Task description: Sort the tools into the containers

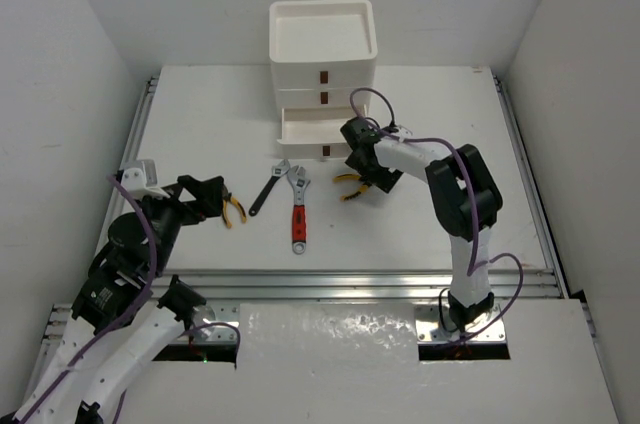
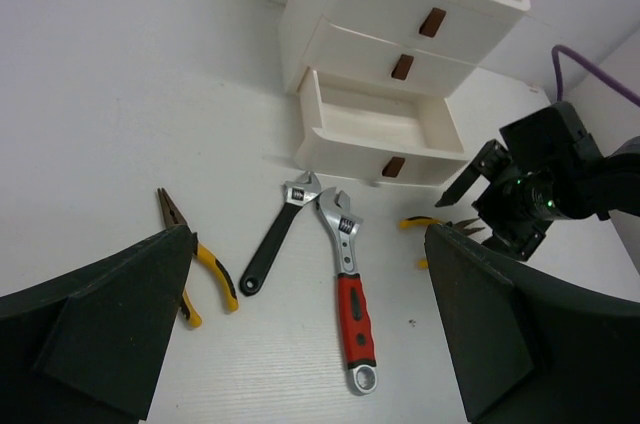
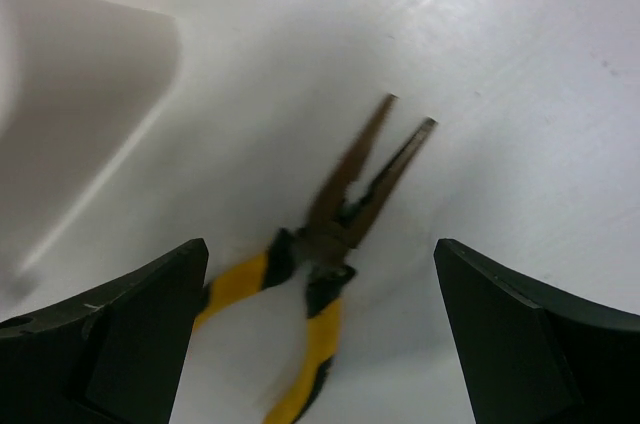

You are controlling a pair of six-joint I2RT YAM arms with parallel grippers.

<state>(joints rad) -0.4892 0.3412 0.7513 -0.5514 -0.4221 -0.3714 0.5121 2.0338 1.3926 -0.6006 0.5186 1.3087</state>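
The right tool (image 3: 320, 244) hovers with its fingers spread wide, nothing between them, either side of a pair of steel long-nose pliers with yellow handles (image 3: 335, 234). These lie flat on the white tabletop (image 1: 200, 114), just beside the front right corner of the pulled-out bottom drawer (image 2: 340, 154). The step in hand looks like picking them up for that drawer. The fingers already stand across the pliers' length, so it is best to come straight down and close just behind the pivot, trapping both handles. Then lift above the drawer's front wall before moving over it, and let go low inside. The left tool (image 2: 305, 229) is also spread wide and holds nothing.

Counted:
- Pliers: two. The second yellow-handled pair (image 2: 195, 259) lies near the left tool.
- Adjustable wrenches: two, one with a black handle (image 2: 275, 249) and one with a red handle (image 2: 350, 284), side by side in front of the drawer.
- Containers: one white square plastic drawer unit (image 1: 300, 72) with three drawers, one of them open, and a rimmed tray on top.
- Screwdrivers: none in view
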